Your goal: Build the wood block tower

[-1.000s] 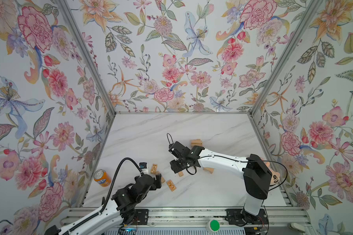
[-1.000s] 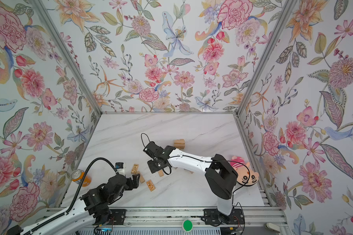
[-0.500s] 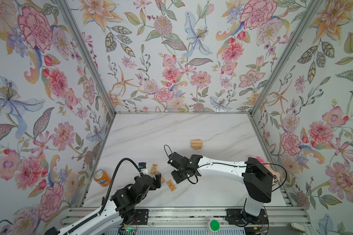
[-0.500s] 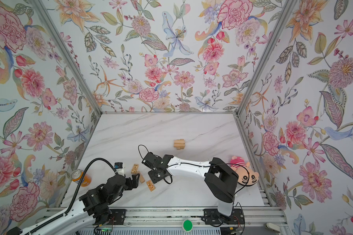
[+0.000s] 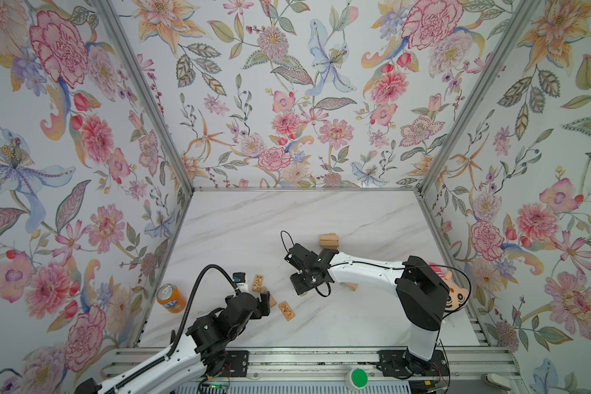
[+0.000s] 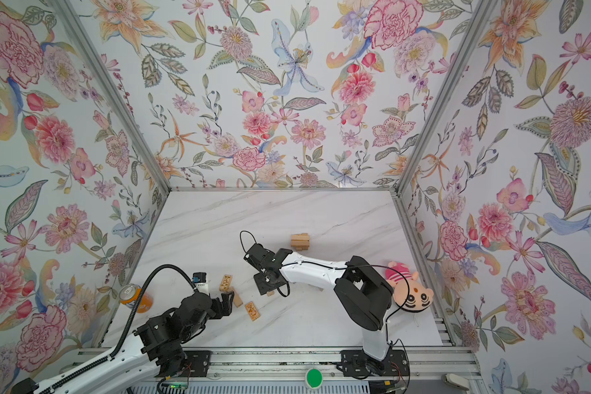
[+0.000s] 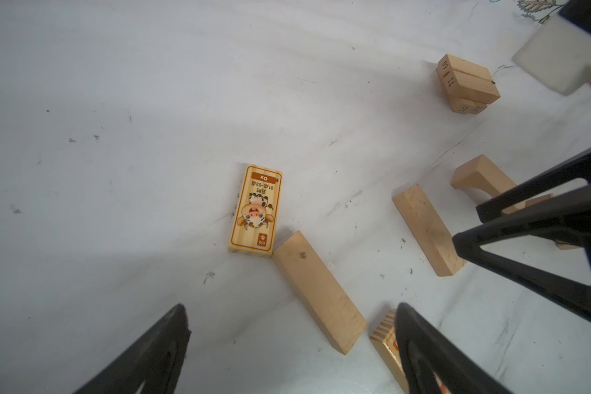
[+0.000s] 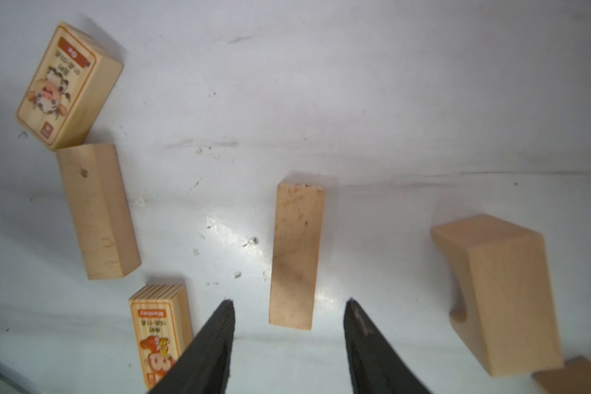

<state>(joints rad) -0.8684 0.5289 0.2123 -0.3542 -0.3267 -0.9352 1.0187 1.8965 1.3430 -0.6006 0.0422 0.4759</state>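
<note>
Now | right claw [image 8: 289,302] spread over plain block [image 8: 297,245] | left claw [image 7: 291,306] spread

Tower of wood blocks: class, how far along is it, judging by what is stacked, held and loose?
Done: a low tower of two crossed layers stands. In hand: nothing gripped; the right hand hangs open astride a plain block. Left: that block, the ox block, monkey block and others lie loose.

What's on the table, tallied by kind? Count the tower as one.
Printed blocks: 2
Plain blocks: 2
Arched block: 1
Partly hidden block: 1
Tower: 1
Soda can: 1
Plush doll: 1
Total: 9
</note>
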